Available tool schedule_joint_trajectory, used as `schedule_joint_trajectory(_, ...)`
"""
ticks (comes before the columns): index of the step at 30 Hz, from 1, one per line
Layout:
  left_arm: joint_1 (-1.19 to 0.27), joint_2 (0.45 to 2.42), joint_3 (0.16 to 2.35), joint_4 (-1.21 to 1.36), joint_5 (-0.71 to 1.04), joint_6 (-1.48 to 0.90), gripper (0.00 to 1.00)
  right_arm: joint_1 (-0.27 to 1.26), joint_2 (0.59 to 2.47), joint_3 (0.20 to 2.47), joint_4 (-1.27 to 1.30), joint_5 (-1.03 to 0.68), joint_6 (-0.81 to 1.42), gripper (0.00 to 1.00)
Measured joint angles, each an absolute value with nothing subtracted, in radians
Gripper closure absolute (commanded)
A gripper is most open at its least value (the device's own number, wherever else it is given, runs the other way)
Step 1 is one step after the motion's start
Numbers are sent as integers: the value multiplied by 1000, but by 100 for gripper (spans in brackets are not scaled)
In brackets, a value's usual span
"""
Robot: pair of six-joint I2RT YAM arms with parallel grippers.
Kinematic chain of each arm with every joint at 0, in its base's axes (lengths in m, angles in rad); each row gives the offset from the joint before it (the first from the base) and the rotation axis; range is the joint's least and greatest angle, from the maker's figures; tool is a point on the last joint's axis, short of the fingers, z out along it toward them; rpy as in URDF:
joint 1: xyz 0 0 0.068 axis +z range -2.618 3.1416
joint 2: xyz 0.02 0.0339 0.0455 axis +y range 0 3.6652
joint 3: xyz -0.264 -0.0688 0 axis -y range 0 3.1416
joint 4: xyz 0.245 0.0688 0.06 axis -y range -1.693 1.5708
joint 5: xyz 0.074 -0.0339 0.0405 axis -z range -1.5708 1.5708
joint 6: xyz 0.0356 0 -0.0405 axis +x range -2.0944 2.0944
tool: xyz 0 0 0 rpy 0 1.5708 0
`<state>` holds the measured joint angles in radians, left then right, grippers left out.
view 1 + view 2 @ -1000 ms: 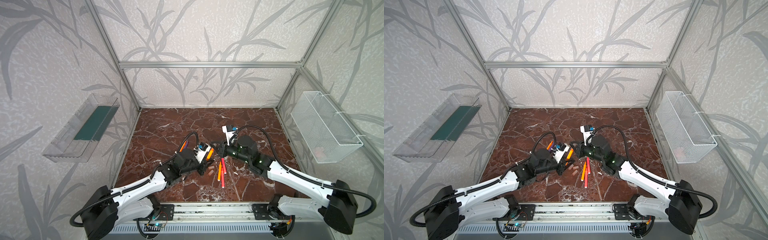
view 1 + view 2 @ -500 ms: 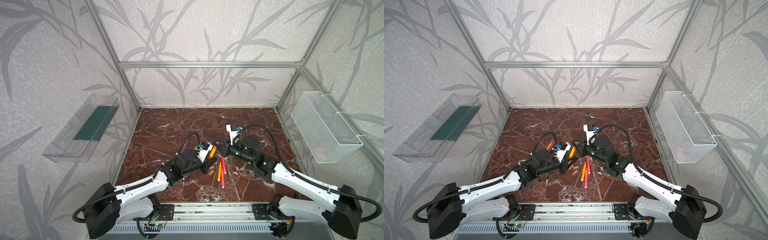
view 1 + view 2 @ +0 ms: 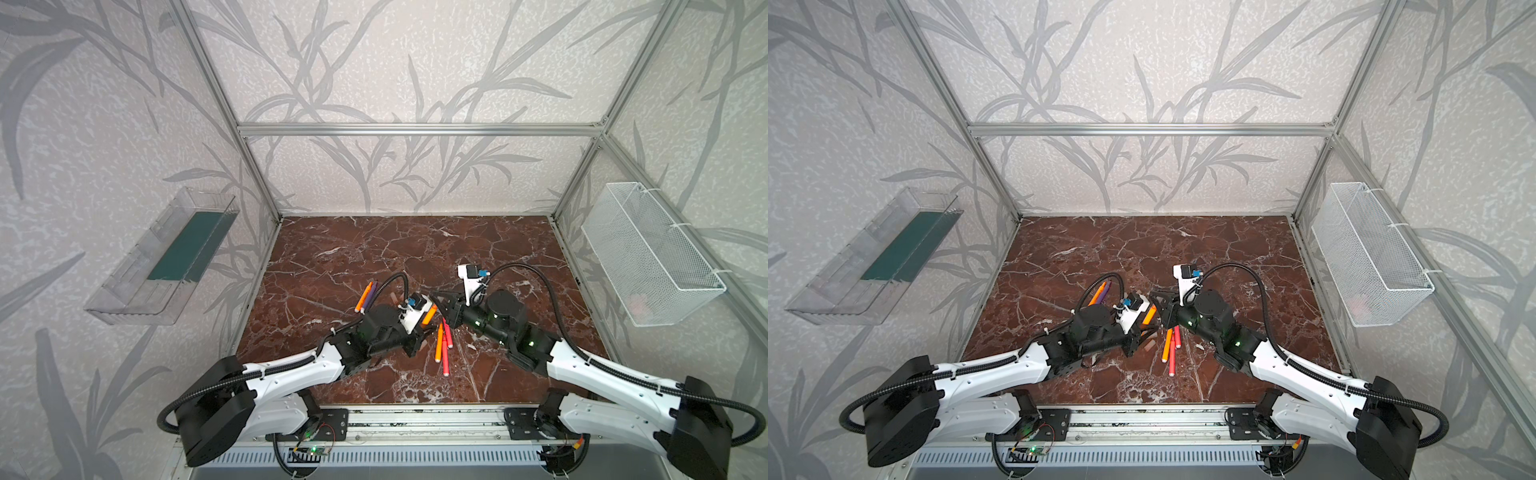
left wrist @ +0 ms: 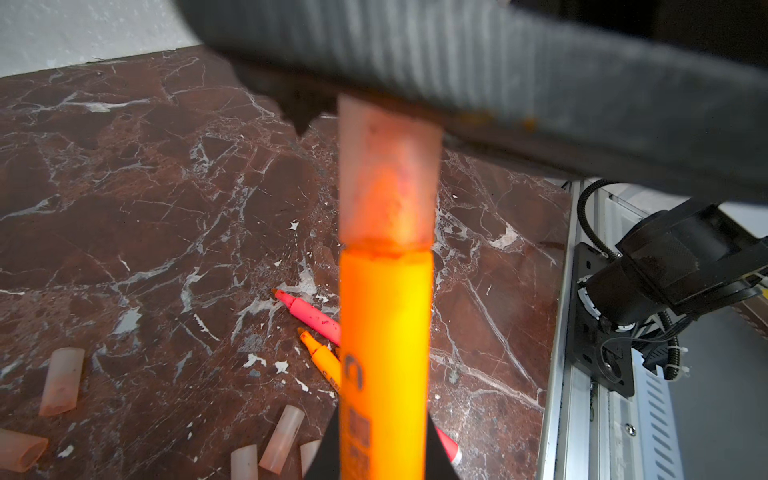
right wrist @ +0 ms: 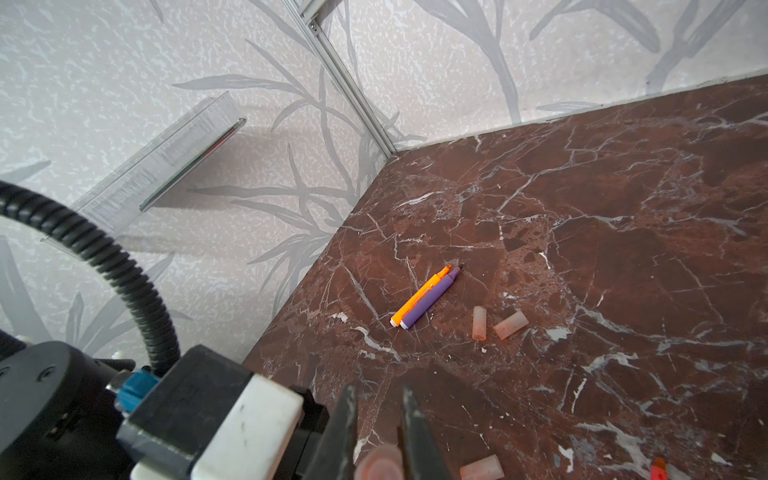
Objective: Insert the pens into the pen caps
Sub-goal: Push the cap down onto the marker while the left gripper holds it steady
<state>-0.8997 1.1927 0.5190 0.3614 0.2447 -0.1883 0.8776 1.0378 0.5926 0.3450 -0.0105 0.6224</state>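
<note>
My left gripper (image 4: 384,451) is shut on an orange pen (image 4: 384,332), seen in both top views (image 3: 429,314) (image 3: 1149,314). A translucent pinkish pen cap (image 4: 388,178) sits over the pen's tip. My right gripper (image 5: 379,392) is shut on this pen cap (image 5: 380,463), and it meets the left gripper (image 3: 428,320) at mid-table (image 3: 442,305). On the marble lie an orange pen (image 3: 439,343) and two red-pink pens (image 3: 445,351). An orange pen (image 5: 419,301) and a purple pen (image 5: 430,303) lie side by side farther left. Loose caps (image 4: 62,387) (image 4: 281,438) (image 5: 510,325) lie about.
A clear tray (image 3: 166,257) hangs on the left wall and a white wire basket (image 3: 648,253) on the right wall. An aluminium rail (image 3: 415,419) with both arm bases runs along the front edge. The enclosure's walls close in the marble floor.
The right wrist has moved slightly to the right, and the left gripper has shifted slightly right. Pen and cap stay held together between the grippers.
</note>
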Motion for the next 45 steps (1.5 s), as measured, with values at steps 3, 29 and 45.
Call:
schedule_joint_trajectory(3, -905, 1189, 523, 347, 225, -174, 100, 913, 1030, 570, 378, 54, 628, 100)
schedule_joint_trajectory(29, -855, 1146, 557, 185, 189, -77, 100, 1113, 1163, 600, 483, 433, 751, 100)
schedule_joint_trajectory(45, -705, 1106, 576, 171, 668, -149, 100, 1143, 1101, 529, 637, 405, 678, 100)
